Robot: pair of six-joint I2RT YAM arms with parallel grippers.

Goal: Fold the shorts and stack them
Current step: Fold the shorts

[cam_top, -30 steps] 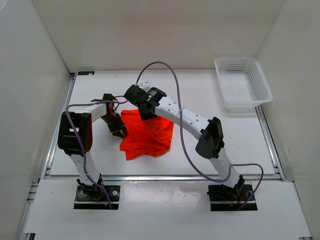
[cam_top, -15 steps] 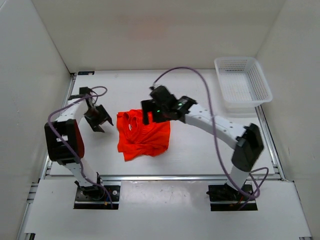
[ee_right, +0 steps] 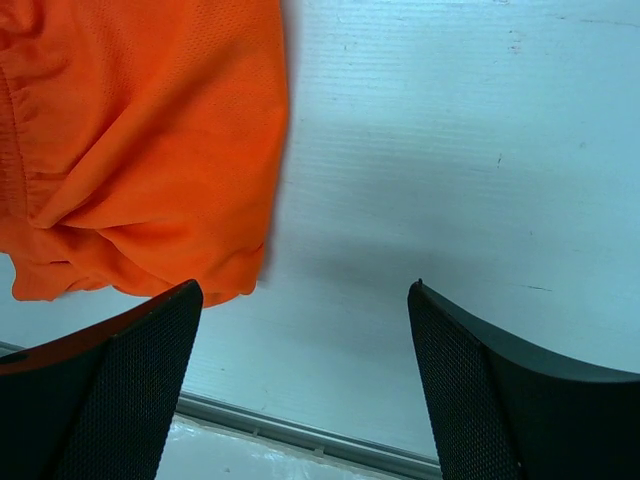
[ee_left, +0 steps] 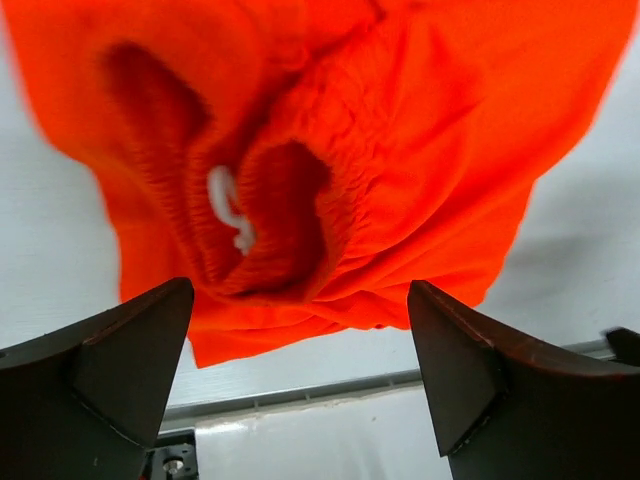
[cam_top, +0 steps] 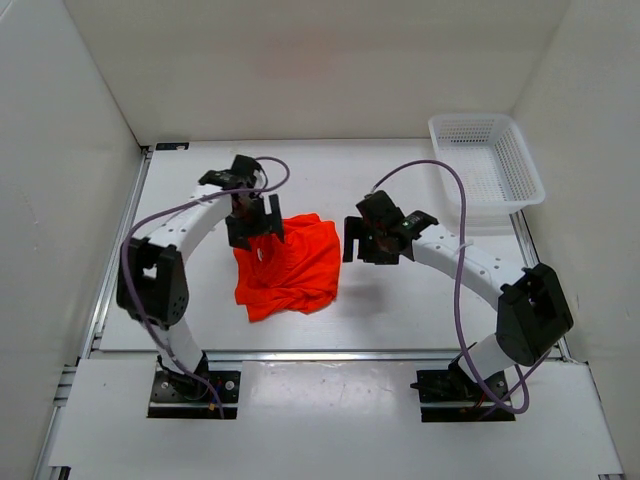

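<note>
loosely bunched orange shorts [cam_top: 290, 265] show a white drawstring [ee_left: 228, 205]; left gripper [ee_left: 300, 290] and right gripper [ee_right: 305, 285] gape empty.

My white-shelled arms [cam_top: 462, 262] have black joints [cam_top: 152, 286], black bolted base plates [cam_top: 226, 392] and looping purple cables [cam_top: 428, 163]; my gripper fingers [ee_left: 105, 375] are dark matte wedges.

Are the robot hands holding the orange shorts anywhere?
No, nothing is held. The left gripper is open above the waistband of the shorts; the right gripper is open over the table beside them.
</note>
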